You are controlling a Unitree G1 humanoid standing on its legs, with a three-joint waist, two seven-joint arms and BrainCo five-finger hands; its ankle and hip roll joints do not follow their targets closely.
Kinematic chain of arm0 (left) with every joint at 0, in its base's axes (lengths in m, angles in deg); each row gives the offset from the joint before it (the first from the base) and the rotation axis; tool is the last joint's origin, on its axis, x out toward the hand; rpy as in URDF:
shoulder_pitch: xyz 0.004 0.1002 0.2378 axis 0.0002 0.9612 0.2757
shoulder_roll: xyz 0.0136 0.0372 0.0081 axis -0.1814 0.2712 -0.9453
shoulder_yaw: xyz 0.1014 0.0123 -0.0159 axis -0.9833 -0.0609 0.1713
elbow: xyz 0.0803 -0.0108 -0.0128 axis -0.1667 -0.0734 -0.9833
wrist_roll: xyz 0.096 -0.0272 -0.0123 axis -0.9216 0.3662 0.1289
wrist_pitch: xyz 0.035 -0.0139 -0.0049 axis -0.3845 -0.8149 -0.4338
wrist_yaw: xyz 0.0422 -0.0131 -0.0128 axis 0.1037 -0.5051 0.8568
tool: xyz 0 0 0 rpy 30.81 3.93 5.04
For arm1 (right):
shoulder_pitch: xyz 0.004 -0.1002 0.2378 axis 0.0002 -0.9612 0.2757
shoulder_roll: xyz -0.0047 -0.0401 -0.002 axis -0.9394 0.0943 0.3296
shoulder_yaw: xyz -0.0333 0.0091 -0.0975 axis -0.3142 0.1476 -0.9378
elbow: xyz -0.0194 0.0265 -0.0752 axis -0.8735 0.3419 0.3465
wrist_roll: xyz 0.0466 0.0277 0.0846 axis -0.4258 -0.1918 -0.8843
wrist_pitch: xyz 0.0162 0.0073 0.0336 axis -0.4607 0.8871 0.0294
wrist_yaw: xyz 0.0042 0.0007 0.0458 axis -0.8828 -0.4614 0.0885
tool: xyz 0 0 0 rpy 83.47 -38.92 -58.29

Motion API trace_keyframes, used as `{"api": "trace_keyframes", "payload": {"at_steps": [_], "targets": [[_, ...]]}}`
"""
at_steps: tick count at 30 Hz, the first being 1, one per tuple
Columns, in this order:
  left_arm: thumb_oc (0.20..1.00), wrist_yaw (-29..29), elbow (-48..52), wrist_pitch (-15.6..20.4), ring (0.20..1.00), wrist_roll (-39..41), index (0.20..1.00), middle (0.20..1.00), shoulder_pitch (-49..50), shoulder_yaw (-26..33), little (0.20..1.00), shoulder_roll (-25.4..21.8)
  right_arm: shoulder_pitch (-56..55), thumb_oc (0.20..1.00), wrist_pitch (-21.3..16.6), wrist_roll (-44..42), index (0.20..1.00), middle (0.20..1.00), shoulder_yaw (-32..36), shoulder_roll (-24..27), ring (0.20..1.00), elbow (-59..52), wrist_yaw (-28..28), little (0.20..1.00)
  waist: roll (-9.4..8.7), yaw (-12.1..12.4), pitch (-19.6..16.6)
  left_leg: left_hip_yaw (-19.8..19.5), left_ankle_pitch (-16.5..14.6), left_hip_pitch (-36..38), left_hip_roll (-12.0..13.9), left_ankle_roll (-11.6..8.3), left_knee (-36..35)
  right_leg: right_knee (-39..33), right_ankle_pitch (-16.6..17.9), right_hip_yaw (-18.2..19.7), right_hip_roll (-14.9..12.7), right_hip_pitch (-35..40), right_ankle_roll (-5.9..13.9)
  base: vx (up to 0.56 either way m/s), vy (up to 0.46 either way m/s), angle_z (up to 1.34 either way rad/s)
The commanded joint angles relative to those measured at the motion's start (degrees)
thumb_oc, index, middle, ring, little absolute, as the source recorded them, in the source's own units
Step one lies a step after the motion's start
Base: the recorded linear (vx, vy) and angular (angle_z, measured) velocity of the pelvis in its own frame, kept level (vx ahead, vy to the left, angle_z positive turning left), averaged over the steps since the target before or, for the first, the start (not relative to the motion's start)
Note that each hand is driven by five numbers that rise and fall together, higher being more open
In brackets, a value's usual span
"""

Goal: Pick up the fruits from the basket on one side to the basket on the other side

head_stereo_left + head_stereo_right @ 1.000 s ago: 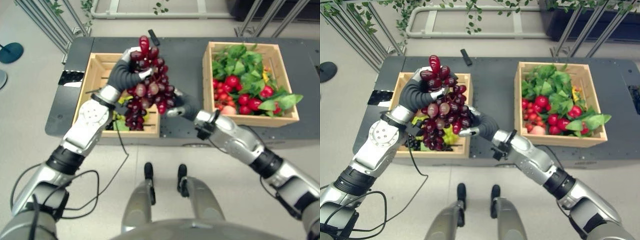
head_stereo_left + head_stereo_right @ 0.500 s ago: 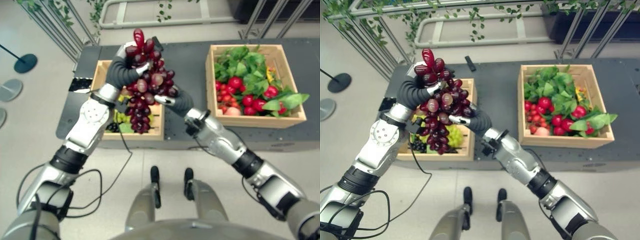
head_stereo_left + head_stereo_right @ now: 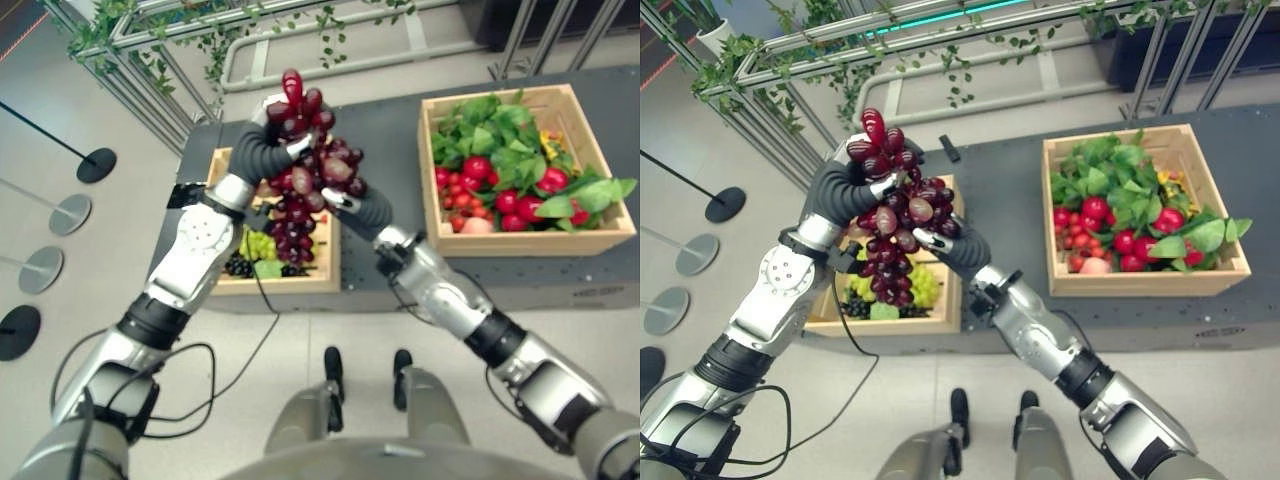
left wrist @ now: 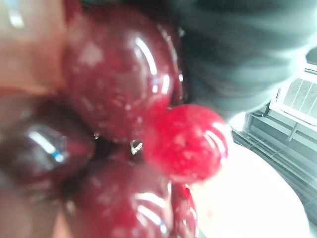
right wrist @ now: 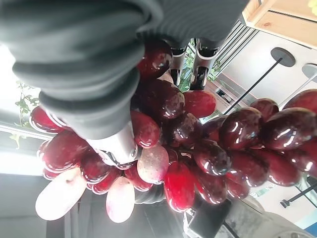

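1. The left basket (image 3: 232,285), a wooden crate on the dark table (image 3: 388,120), holds green grapes (image 3: 257,244) and a dark bunch (image 3: 238,266); these are yet to be carried over.
2. The left hand (image 3: 855,180) holds the red grape bunch (image 3: 898,232) up above that crate, fingers curled round its top.
3. The right hand (image 3: 945,245) is against the bunch's lower side; its fingers seem to wrap some grapes, though the fruit hides most of them, so I cannot tell its grip for sure.
4. The right basket (image 3: 527,240), well apart, is full of leafy greens (image 3: 492,120) and small red fruits (image 3: 505,200).
5. Judged so: the grapes are lifted but not yet moved across, likely mid hand-over; transfer and release remain.
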Motion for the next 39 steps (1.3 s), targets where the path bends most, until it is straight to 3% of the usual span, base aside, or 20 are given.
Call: {"api": "trace_keyframes", "payload": {"at_steps": [1, 3, 4, 5, 6, 12, 16, 19, 31, 39], "targets": [[0.200, -0.4, 0.4, 0.8, 0.200, -1.6, 0.200, 0.200, -1.7, -4.9, 0.200, 3.3, 7.4, 0.200, -2.9, -1.2, 0.200, 0.200, -0.5, -10.7, 0.200, -11.1, 4.3, 0.200, -2.46, -1.3, 0.4, 1.1, -7.7, 4.1, -1.6, 0.47, 3.9, -6.9, 2.4, 2.2, -2.3, 5.9, 7.26, 0.00, 0.000, 0.00], [0.200, -0.3, 0.3, 0.7, 0.200, -1.7, 0.200, 0.200, -1.3, -4.9, 0.200, 3.6, 7.1, 0.200, -2.9, -1.4, 0.200, 0.200, -0.4, -10.5, 0.200, -11.3, 4.3, 0.200, -2.54, -1.4, 0.3, 1.2, -7.8, 4.1, -1.5, 0.43, 4.1, -6.8, 2.3, 2.2, -2.3, 6.0, 7.21, 0.00, 0.000, 0.00], [0.238, -0.3, 0.3, 0.6, 0.238, -1.6, 0.238, 0.238, -1.0, -4.8, 0.238, 3.6, 6.9, 0.200, -3.0, -1.6, 0.200, 0.200, -0.1, -10.3, 0.200, -11.4, 4.2, 0.200, -2.55, -1.5, 0.3, 1.2, -7.8, 4.3, -1.5, 0.41, 4.0, -6.8, 2.3, 2.2, -2.3, 6.0, 7.19, 0.00, 0.000, 0.00], [0.878, -0.2, 0.3, 0.4, 0.878, -1.6, 0.878, 0.878, -0.3, -4.6, 0.878, 3.8, 6.6, 0.200, -3.2, -1.5, 0.200, 0.200, 0.0, -10.2, 0.200, -11.4, 4.0, 0.200, -2.58, -1.5, 0.2, 1.2, -7.8, 4.4, -1.5, 0.42, 4.0, -6.7, 2.3, 2.3, -2.3, 6.0, 7.19, 0.00, 0.000, 0.00], [1.000, -0.1, 0.4, 0.4, 1.000, -1.4, 1.000, 1.000, 0.4, -4.2, 1.000, 4.2, 6.3, 0.200, -3.3, -1.6, 0.200, 0.200, 0.4, -9.9, 0.200, -11.5, 4.0, 0.200, -2.61, -1.6, 0.2, 1.2, -7.8, 4.5, -1.5, 0.43, 3.9, -6.7, 2.3, 2.3, -2.3, 6.0, 7.14, 0.00, 0.000, 0.00], [1.000, -1.3, 4.0, 0.8, 1.000, 1.1, 1.000, 1.000, 6.1, 0.3, 1.000, 3.1, 3.2, 0.200, -3.4, -0.9, 0.200, 0.200, 3.8, -5.5, 0.200, -13.9, 3.8, 0.200, -2.67, -1.8, 0.0, 1.6, -7.2, 5.0, -1.2, 0.19, 2.6, -7.5, 2.3, 2.4, -1.9, 6.1, 7.07, 0.00, -0.011, -0.03], [1.000, -3.6, 8.1, 0.7, 1.000, 2.8, 1.000, 1.000, 12.8, 5.2, 1.000, 0.9, -1.6, 0.200, -3.7, -0.5, 0.200, 0.200, 10.1, -0.3, 0.200, -17.7, 4.3, 0.200, -2.93, -2.1, -0.6, 1.6, -6.8, 5.4, -0.9, 0.04, 1.8, -8.4, 2.5, 2.1, -1.5, 6.6, 7.04, 0.00, -0.025, -0.05], [1.000, -4.2, 8.5, 0.3, 1.000, 3.4, 1.000, 1.000, 15.3, 6.5, 1.000, 0.8, -3.2, 0.200, -4.2, -0.4, 0.200, 0.200, 12.5, 0.7, 0.200, -18.3, 4.3, 0.200, -2.94, -2.3, -0.9, 1.4, -6.8, 5.8, -0.9, 0.01, 1.5, -8.7, 2.5, 2.0, -1.5, 7.0, 7.05, 0.01, -0.013, -0.04], [1.000, -6.1, 9.5, -0.6, 1.000, 6.0, 1.000, 1.000, 23.5, 10.7, 1.000, 3.8, -10.4, 0.200, -7.2, -1.9, 0.200, 0.200, 23.8, -0.1, 0.200, -21.3, 3.9, 0.200, -2.39, -3.1, -2.1, 1.2, -7.0, 8.6, -1.2, 0.01, 0.0, -8.9, 2.1, 1.8, -1.6, 8.9, 7.24, 0.00, 0.000, 0.00], [1.000, -5.2, 9.0, -0.7, 1.000, 5.9, 1.000, 1.000, 24.6, 12.1, 1.000, 5.0, -11.8, 0.200, -8.5, -2.3, 0.200, 0.200, 27.1, -0.3, 0.200, -22.3, 3.3, 0.200, -2.34, -3.7, -2.4, 1.2, -7.3, 9.4, -1.3, 0.09, -0.1, -8.5, 1.8, 1.8, -1.5, 9.3, 7.28, 0.00, 0.000, 0.00]]}}
